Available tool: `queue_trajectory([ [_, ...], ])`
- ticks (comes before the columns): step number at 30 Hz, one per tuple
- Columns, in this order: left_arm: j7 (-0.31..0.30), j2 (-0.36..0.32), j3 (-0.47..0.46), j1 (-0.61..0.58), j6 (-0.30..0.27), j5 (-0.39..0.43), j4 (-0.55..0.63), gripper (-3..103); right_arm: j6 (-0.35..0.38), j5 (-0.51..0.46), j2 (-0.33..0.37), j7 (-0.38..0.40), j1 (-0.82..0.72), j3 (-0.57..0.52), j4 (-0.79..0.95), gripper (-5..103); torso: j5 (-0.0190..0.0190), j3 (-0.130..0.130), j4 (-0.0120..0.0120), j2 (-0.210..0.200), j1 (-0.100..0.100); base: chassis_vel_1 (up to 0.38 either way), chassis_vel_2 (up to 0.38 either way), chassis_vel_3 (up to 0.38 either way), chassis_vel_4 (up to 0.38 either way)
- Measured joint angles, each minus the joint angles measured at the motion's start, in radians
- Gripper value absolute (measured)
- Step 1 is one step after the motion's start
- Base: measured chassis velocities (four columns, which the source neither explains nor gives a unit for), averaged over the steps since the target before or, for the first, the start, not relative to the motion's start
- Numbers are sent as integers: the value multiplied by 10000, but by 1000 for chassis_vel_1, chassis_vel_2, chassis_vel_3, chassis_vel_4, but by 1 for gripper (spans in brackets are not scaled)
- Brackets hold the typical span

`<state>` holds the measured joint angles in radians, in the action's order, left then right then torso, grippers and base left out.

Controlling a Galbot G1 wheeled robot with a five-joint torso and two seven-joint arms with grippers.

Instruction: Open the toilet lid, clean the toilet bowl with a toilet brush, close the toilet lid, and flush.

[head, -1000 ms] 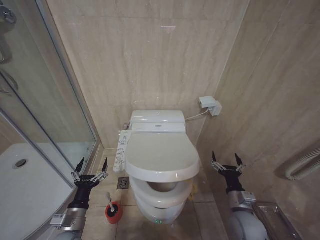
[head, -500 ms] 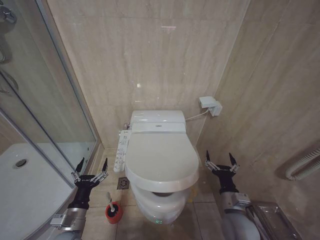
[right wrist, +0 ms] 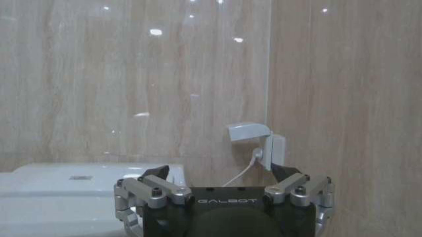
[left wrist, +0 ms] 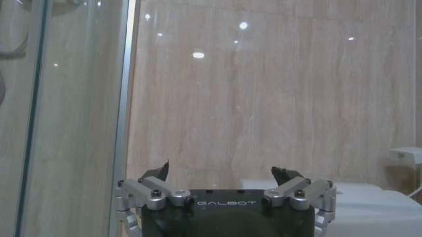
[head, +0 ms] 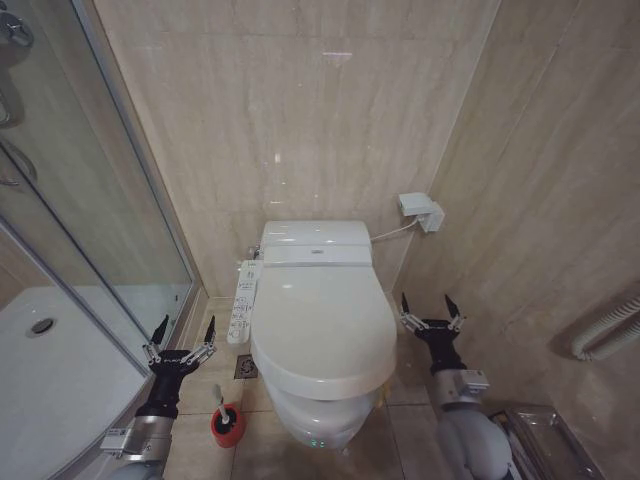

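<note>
beige marble-tile walls (head: 300, 110) | glass shower door (head: 60, 200) | tiled floor (head: 400, 420)

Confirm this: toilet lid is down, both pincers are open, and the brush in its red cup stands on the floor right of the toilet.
One slip: the brush in its red cup stands left of the toilet, below the left pincer, per the head view. The toilet lid is down; both pincers, including the right pincer, are open.

You are operating in a small domestic-type bathroom. Beige stone-look tiles (head: 300, 110) cover the walls and floor. A white toilet stands against the rear wall, its toilet lid (head: 322, 320) down, with a control panel (head: 243, 300) along one side. A glass shower enclosure (head: 90, 200) with a white shower tray (head: 50, 390) occupies the left. A toilet brush (head: 226, 418) sits in a red holder on the floor beside a floor drain (head: 246, 367).
</note>
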<state>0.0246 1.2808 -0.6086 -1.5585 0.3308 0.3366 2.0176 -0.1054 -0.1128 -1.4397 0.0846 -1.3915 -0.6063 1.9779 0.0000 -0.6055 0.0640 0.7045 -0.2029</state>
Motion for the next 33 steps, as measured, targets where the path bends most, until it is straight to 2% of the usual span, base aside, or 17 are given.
queue_trajectory([
  [18,0,0,0,0,0,0,0,100,278,-729,850,-180,665,44,-572,100,1,0,0,0,0,0,0,0,0],
  [33,0,0,0,0,0,0,0,100,399,-799,1019,-231,786,24,-648,100,1,0,0,0,0,0,0,0,0],
])
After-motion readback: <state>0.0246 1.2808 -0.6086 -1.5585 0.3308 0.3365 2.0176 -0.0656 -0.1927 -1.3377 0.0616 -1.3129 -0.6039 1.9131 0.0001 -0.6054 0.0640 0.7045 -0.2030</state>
